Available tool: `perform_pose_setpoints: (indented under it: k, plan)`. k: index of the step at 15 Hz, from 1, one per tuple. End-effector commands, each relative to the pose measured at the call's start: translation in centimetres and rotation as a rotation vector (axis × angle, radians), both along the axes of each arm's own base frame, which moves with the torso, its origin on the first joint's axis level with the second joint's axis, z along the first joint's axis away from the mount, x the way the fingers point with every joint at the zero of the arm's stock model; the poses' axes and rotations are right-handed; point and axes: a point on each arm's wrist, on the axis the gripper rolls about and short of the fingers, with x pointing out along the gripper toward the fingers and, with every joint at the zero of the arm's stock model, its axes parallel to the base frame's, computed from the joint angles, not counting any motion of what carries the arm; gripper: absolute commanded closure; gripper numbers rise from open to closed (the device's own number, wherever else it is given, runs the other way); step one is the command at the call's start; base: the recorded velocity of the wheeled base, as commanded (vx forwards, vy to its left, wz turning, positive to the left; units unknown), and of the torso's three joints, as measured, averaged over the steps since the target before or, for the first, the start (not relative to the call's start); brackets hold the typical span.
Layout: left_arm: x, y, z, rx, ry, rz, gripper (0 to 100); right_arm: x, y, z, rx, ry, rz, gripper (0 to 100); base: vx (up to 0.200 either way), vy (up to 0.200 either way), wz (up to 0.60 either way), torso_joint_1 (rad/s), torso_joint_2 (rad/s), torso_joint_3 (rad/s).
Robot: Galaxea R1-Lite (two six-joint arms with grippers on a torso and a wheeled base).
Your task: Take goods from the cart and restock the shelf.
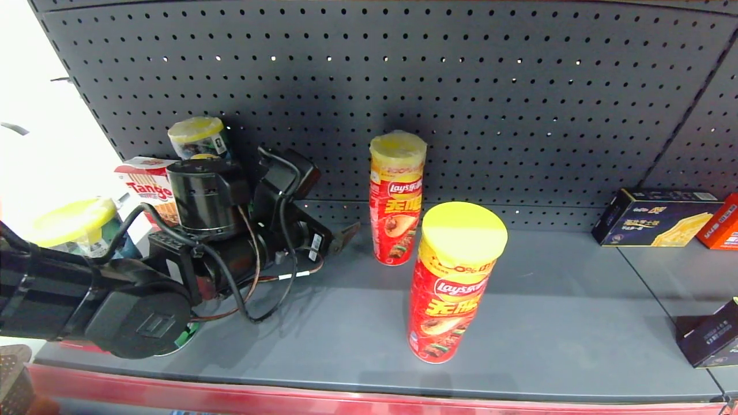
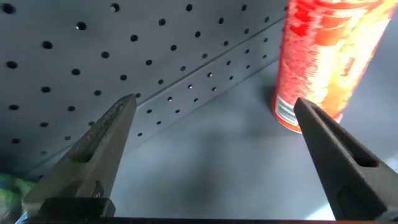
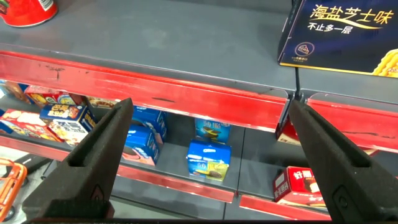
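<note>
left pincer [image 1: 341, 235]: lies low over the grey shelf [image 1: 553, 323], pointing along it. its fingers [image 2: 102, 143] are spread wide with nothing between them; in the left wrist view the left pincer [image 2: 214, 109] frames bare shelf floor and the perforated back panel [image 1: 461, 86].

rear chip can [image 1: 396, 199]: red, yellow lid, upright on the shelf, just ahead of the left pincer's tips and apart from them. in the left wrist view this can [image 2: 329, 56] stands beyond one finger, outside the gap, close to the back panel.

front chip can [image 1: 452, 282]: same type, upright, farther from the left pincer than the rear can and nearer the shelf's red front edge [image 3: 155, 84]. the two cans do not touch.

behind the left pincer's arm: a wafer box [image 1: 144, 187] and a yellow-lidded jar [image 1: 196, 135] against the back panel.

right pincer [image 3: 211, 106]: held in front of the shelf's red front edge, fingers spread, holding nothing. beyond its tips, one level down, lie blue packets [image 3: 208, 158]. above and ahead of it, a dark blue box [image 3: 339, 31] sits on the grey shelf. the same box [image 1: 657, 219] is well apart from the left pincer, past both cans.
</note>
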Motion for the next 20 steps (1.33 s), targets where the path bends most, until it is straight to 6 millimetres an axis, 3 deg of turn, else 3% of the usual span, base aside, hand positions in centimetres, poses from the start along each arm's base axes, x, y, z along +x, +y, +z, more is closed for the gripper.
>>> perform_pose_setpoints:
  k: [1,3,20]
  plan:
    - [0.9,-0.5,-0.8,0.011,0.014,0.003,0,0.0,0.0,0.0,-0.001,0.002,0.001,0,0.000,0.000,0.00,0.000,0.00,0.000]
    - [1.9,-1.0,-1.0,0.012,0.008,0.007,0,0.0,0.0,0.0,0.000,0.001,0.001,0,0.000,0.000,0.00,0.000,0.00,0.000]
    - [3.3,-4.0,-1.6,0.010,-0.002,-0.030,0,0.0,0.0,0.0,-0.001,0.002,0.001,0,0.000,0.000,0.00,0.000,0.00,0.000]
